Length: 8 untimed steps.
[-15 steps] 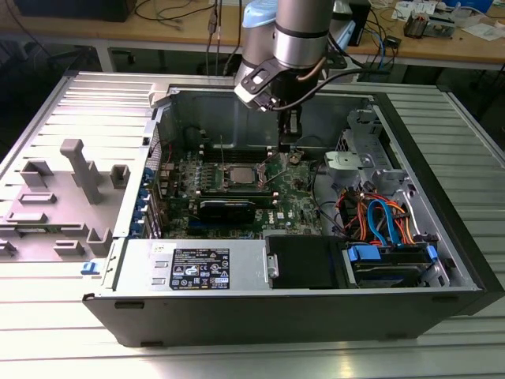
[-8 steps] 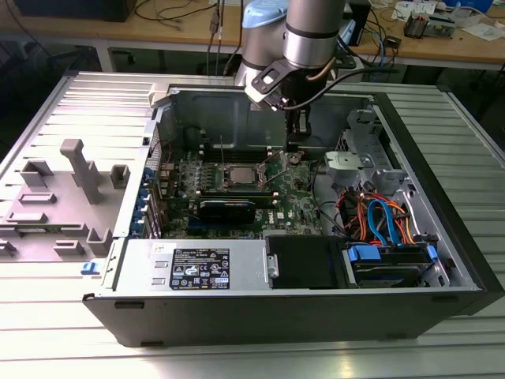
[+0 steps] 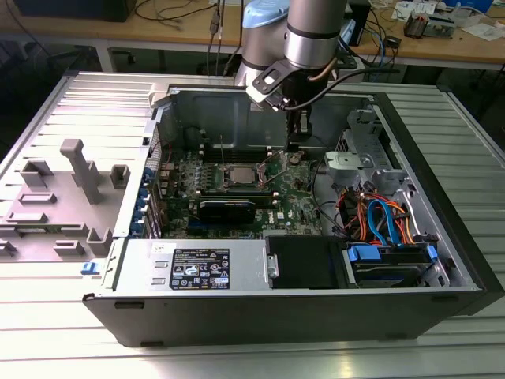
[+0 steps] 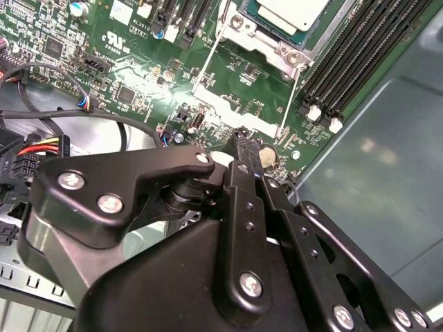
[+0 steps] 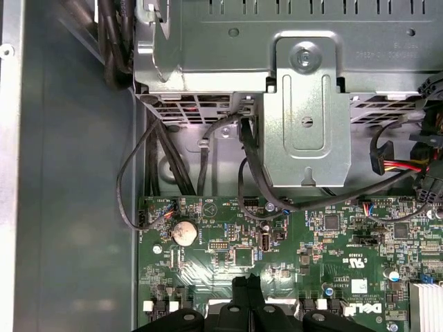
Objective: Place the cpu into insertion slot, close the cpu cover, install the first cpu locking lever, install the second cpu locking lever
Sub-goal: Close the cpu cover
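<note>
We locate the gripper inside the computer case, just above the centre of the exterior view, low over the motherboard. In the first wrist view its fingers are pressed together with nothing between them, near a coin battery. The cpu sits in the insertion slot, to the exterior view's left of the gripper and apart from it. The cpu cover stands open beside the chip. Two thin locking levers stand raised beside the slot.

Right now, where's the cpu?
The cpu sits in the slot on the motherboard, to the exterior view's left of the hand.
</note>
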### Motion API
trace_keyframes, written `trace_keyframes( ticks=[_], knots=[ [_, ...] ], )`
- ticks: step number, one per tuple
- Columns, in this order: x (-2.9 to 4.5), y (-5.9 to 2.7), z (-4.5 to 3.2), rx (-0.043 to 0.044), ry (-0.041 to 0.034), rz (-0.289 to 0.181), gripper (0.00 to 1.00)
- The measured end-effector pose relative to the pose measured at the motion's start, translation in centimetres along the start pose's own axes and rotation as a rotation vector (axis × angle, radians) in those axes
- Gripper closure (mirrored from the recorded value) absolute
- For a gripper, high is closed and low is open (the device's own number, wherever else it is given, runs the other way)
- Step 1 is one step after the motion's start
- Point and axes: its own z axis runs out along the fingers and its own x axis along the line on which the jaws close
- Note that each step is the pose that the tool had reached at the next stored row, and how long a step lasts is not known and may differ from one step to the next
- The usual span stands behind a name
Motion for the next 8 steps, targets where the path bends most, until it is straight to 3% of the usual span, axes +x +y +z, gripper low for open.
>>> trace_keyframes(
  ticks=[8],
  knots=[
    [0.02, 0.19, 0.02, 0.0002, 0.0002, 0.0, 0.89]
  ],
)
